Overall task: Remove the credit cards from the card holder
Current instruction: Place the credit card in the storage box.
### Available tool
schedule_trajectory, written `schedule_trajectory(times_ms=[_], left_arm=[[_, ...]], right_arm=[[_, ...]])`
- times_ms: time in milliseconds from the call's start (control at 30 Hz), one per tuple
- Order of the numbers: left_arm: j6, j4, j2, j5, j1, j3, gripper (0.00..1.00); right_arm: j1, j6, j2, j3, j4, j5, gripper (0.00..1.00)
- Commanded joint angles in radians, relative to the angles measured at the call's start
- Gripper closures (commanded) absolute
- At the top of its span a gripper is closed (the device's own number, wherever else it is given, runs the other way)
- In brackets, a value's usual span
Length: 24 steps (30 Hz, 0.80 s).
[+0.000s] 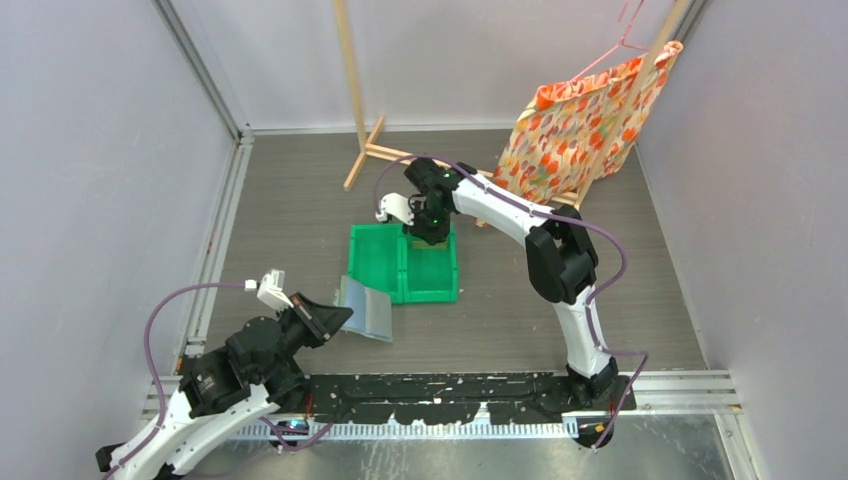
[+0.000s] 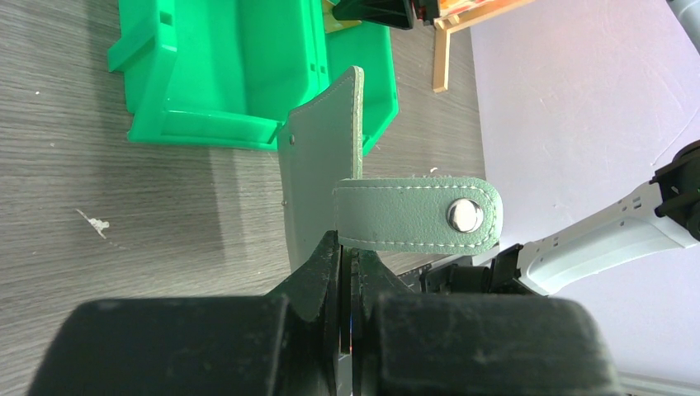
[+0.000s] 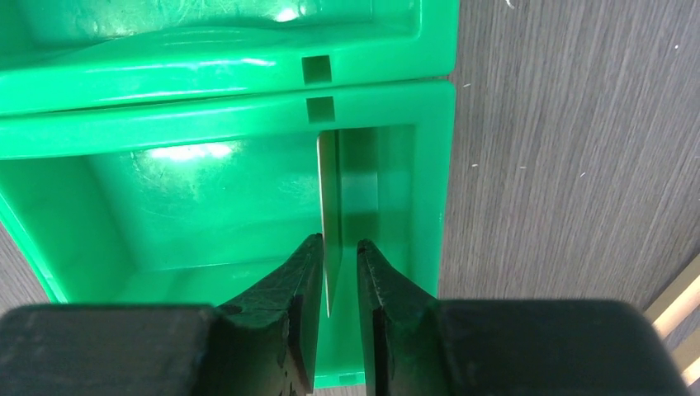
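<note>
My left gripper (image 1: 335, 312) is shut on the edge of the grey-green card holder (image 1: 365, 308), which hangs open at the green bin's front left corner. In the left wrist view (image 2: 353, 252) the holder's flap (image 2: 322, 173) stands upright, and its snap strap (image 2: 417, 214) folds to the right. My right gripper (image 1: 428, 237) is over the bin's right compartment. In the right wrist view (image 3: 339, 246) a tan credit card (image 3: 329, 190) stands edge-on between the slightly parted fingers, next to the left one, with a gap on its right. No other cards show.
The green two-compartment bin (image 3: 371, 99) sits mid-table, and it also shows in the left wrist view (image 2: 206, 128). A wooden rack (image 1: 365, 150) stands behind it, with an orange floral cloth (image 1: 585, 110) on a pink hanger at the back right. Walls close in on both sides.
</note>
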Motion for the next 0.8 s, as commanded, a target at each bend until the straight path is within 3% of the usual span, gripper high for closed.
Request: schedule_trajectory(times_ms=[0, 300, 767], left_arm=[[0.008, 0.06, -0.009, 0.007, 0.002, 0.014, 0.99], [0.01, 0.065, -0.009, 0.012, 0.002, 0.015, 0.99], [0.012, 0.073, -0.008, 0.018, 0.002, 0.016, 0.99]], right_arm=[[-0.004, 0.022, -0.011, 0.012, 0.04, 0.004, 0.72], [-0.002, 0.041, -0.078, -0.082, 0.18, 0.064, 0.71], [-0.002, 0.057, -0.133, -0.145, 0.259, 0.109, 0.71]])
